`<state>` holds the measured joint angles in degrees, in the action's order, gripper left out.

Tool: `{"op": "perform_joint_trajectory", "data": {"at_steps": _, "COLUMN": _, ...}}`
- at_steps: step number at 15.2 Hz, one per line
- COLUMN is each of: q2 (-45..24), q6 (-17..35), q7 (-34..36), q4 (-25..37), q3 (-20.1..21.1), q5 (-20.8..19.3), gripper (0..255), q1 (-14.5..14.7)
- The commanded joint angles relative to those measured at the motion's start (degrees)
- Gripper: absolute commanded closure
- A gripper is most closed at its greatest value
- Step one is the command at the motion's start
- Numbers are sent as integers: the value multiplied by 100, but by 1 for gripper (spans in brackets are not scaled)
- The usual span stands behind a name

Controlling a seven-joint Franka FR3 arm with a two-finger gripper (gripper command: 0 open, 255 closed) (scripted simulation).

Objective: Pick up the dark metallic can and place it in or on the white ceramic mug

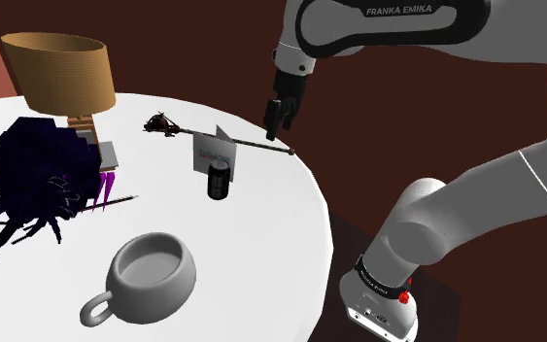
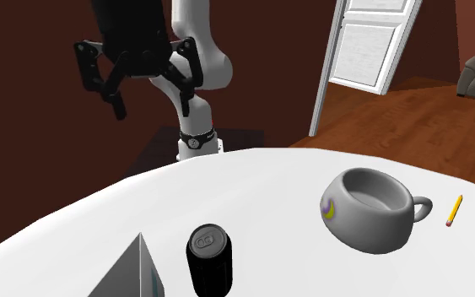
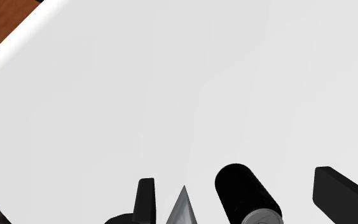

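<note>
A dark can [image 1: 219, 181] stands upright on the round white table [image 1: 261, 243], just in front of a folded card [image 1: 215, 149]. The grey-white mug [image 1: 152, 277] sits nearer the table's front edge, handle toward the shoulder view's left. My gripper [image 1: 279, 115] hangs open in the air above the table's far right rim, higher than the can and apart from it. In the second exterior view the gripper [image 2: 153, 99] is spread wide behind the can [image 2: 210, 260], and the mug [image 2: 370, 209] lies to the right. In the wrist view the can [image 3: 244, 194] shows between the fingers [image 3: 339, 191], untouched.
A lamp with a tan shade [image 1: 57, 73] and a black spiky object [image 1: 38, 180] crowd the shoulder view's left. A thin dark rod [image 1: 237, 142] lies behind the card. A yellow pencil [image 2: 454, 210] rests beside the mug. A white door [image 2: 370, 51] stands beyond.
</note>
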<state>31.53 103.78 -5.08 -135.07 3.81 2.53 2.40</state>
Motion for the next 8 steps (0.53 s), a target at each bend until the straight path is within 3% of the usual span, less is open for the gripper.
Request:
{"op": "perform_joint_trajectory", "data": {"at_steps": 1, "q2": -390, "q6": 320, "q7": 96, "q4": 75, "q3": 123, "q5": 28, "gripper": 0, "q1": 53}}
{"op": "perform_joint_trajectory", "data": {"at_steps": 8, "q2": -1738, "q6": 1258, "q7": 415, "q4": 469, "q3": 483, "q5": -29, "gripper": 0, "q1": 189}}
